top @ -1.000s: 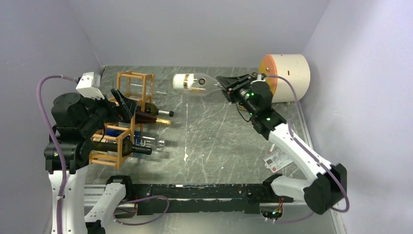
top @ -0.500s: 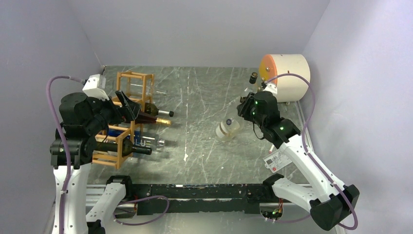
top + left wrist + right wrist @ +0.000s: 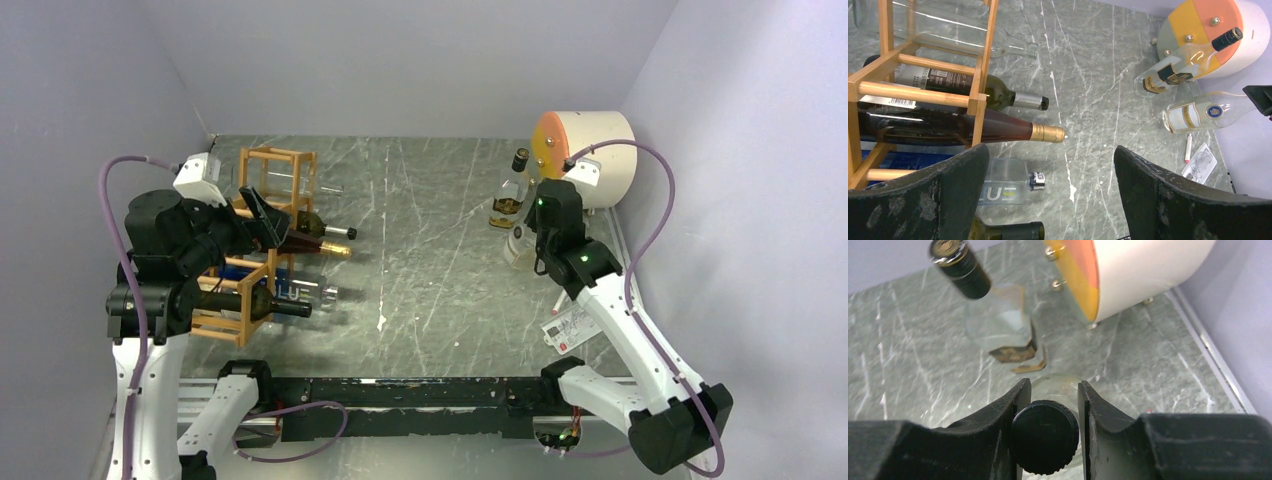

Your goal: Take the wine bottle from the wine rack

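Wine bottle [image 3: 1198, 114], white-labelled, black cap [image 3: 1044, 436] clamped in right jaws; left jaws apart near "LU" bottle [image 3: 1003, 187].

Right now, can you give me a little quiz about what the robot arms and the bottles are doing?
1. True or false: the left gripper stands wide open, holding nothing.
2. What is the right gripper shut on? A) a wooden bar B) the black cap of a clear bottle C) a white drum
3. Fill in: in the wine rack, the dark red bottle has ____ foil on its neck.
Key: 1 true; 2 B; 3 gold.
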`<action>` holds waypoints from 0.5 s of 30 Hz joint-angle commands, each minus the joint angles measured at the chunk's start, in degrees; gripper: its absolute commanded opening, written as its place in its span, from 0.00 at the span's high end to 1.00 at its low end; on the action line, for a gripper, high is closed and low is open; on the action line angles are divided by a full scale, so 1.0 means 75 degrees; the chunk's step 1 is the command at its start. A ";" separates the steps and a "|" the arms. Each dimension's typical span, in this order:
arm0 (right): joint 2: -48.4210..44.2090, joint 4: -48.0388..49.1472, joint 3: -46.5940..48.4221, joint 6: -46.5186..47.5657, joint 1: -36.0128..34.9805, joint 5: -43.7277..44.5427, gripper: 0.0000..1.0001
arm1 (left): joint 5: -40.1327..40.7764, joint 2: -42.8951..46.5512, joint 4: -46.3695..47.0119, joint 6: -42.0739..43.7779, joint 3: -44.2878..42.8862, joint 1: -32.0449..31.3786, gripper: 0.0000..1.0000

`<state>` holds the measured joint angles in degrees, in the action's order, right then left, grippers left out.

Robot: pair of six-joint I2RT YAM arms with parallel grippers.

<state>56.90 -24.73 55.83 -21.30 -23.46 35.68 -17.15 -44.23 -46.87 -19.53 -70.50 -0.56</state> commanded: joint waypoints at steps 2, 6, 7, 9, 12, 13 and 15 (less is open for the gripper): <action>0.0126 0.1937 0.0258 0.0127 0.0642 0.0553 1.00 | -0.0239 0.0029 0.0222 -0.0127 0.0013 0.0074 0.02; 0.0397 0.2644 -0.0020 0.0371 0.1358 0.0157 1.00 | -0.0334 0.0000 0.0239 -0.0120 -0.0089 0.0074 0.02; 0.0464 0.2781 -0.0017 0.0428 0.1527 0.0015 1.00 | -0.0364 0.0011 0.0257 -0.0116 -0.0098 0.0074 0.02; 0.0599 0.3039 -0.0009 0.0575 0.1744 -0.0143 1.00 | -0.0439 0.0025 0.0261 -0.0099 -0.0126 0.0074 0.02; 0.0776 0.3552 -0.0109 0.1021 0.1939 -0.0275 1.00 | -0.0561 0.0097 0.0302 -0.0090 -0.0080 0.0074 0.02; 0.0847 0.3656 -0.0119 0.1114 0.1988 -0.0304 1.00 | -0.0633 0.0121 0.0332 -0.0093 -0.0039 0.0074 0.02; 0.0960 0.3804 -0.0094 0.1247 0.2102 -0.0385 1.00 | -0.0731 0.0175 0.0416 -0.0119 0.0036 0.0074 0.02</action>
<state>64.58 -11.05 53.43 -15.20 -9.13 33.34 -19.55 -43.94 -46.50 -19.97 -70.30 -0.58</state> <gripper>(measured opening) 0.392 0.985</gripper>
